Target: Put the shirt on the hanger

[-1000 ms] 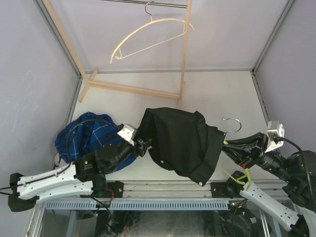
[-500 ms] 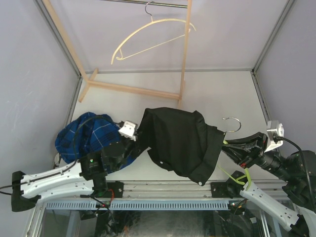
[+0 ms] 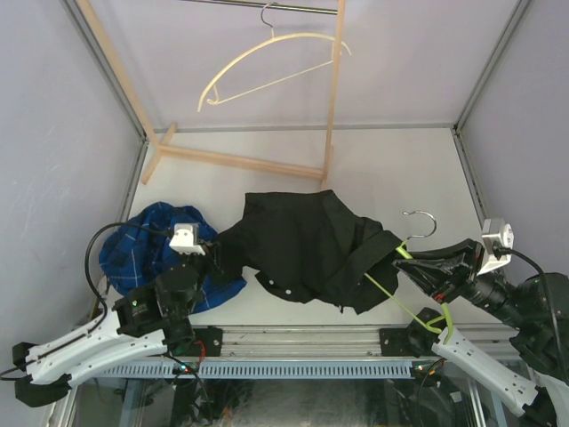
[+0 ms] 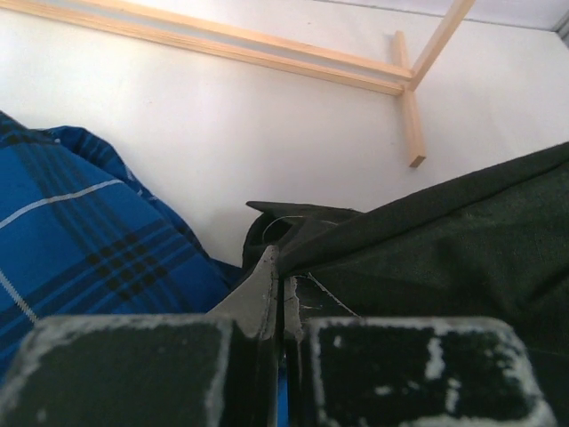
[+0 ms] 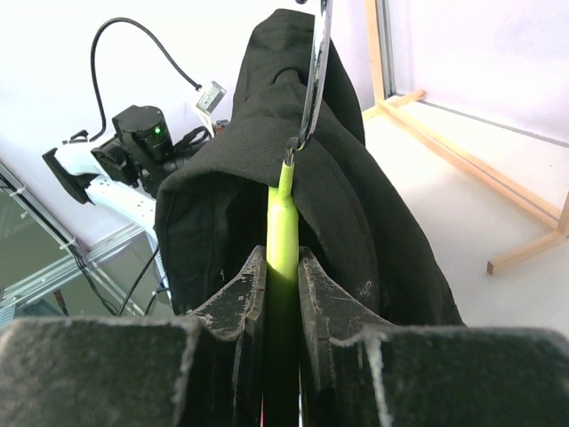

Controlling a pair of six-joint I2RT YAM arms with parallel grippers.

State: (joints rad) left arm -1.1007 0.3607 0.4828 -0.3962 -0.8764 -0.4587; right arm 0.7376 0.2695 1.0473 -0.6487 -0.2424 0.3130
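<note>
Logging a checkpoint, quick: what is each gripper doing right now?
Left gripper: closed, pinching an edge of the black shirt.
Right gripper: closed on the green hanger, just below its hook.

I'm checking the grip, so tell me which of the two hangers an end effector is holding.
The lime-green hanger, clamped in the right end effector. The cream hanger hangs at the back, touched by neither arm.
</note>
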